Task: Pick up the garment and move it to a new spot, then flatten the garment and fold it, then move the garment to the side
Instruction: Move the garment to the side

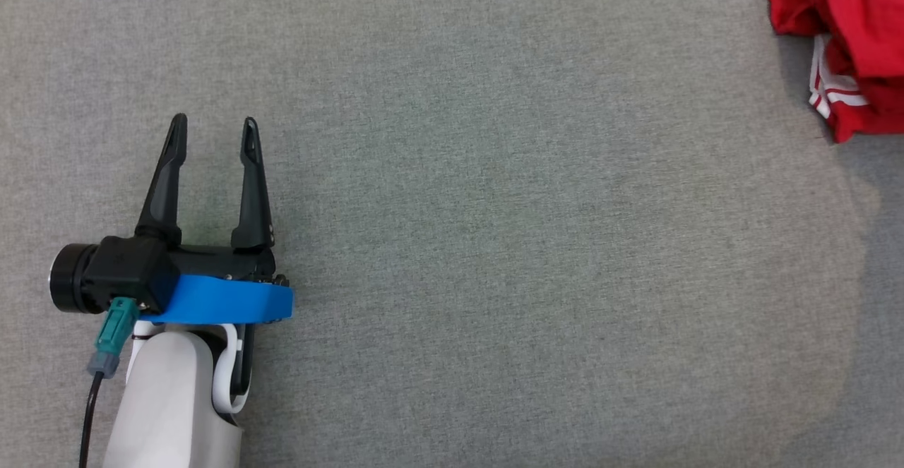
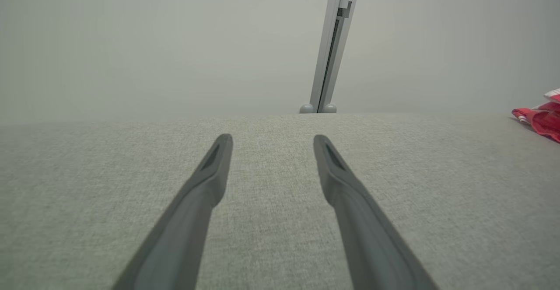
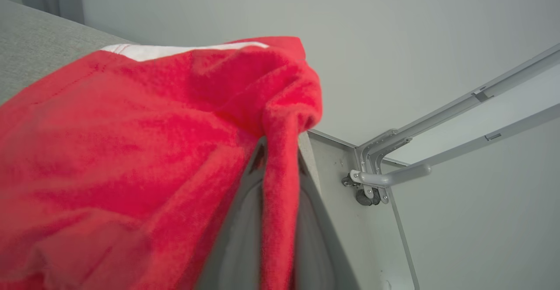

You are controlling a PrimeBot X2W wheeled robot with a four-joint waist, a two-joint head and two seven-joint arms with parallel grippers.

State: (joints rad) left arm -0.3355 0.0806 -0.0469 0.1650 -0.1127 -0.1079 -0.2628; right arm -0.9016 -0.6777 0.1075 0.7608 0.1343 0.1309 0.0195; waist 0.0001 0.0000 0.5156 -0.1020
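Red fleecy garment with white striped trim (image 1: 854, 23): crumpled, at the far right of the grey woven-cloth bench (image 1: 494, 242), cut off by the top right corner of the head view; white stripes at its lower left fold; soft shadow on the cloth beside and below it. Right pincer (image 3: 280, 154): clamped on a fold of the garment (image 3: 131, 150), red cloth pinched between the two grey fingers and heaped to their left; white edging along the top of the heap; bench (image 3: 30, 40) at the upper left behind it. Left pincer (image 1: 215, 121): fingers apart, holding nothing, over bare bench at the near left, well apart from the garment; bright blue band (image 1: 219, 302) across the wrist, black camera housing (image 1: 106, 277) at its left, teal plug (image 1: 116, 327) with black cable (image 1: 88, 411), pale forearm (image 1: 169, 397) below. Left wrist view: left pincer (image 2: 271, 138) spread above the bench (image 2: 437, 172), garment (image 2: 544, 121) small at the right edge, grey metal post (image 2: 332, 40) upright beyond the far edge, against a pale wall (image 2: 131, 40). Right wrist view: grey metal rails and bracket (image 3: 376, 172) at the right.
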